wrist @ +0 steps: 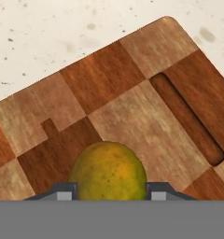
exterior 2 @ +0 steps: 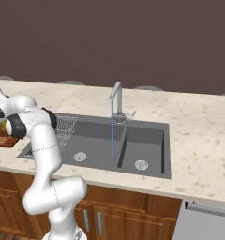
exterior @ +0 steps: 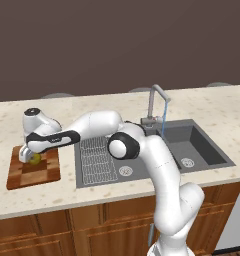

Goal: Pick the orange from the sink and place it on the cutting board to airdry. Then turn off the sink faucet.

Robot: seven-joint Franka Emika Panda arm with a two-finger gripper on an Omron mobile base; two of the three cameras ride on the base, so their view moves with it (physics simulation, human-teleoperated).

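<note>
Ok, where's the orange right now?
The orange sits between the tool fingers over the cutting board, left of the sink in the left base view.

Even, bright rendered light w/ soft faint shadows, no glare; all 3 views sharp, no edge distortion.

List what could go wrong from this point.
1. The small round yellow-green orange sits between the claw fingertips over the checkered wooden cutting board; being round, it may roll off once released.
2. Water still streams from the slim grey gooseneck faucet into the dark grey sink, so the shut-off remains undone.
3. Swinging the arm back toward the faucet could nudge the orange or board.
</note>
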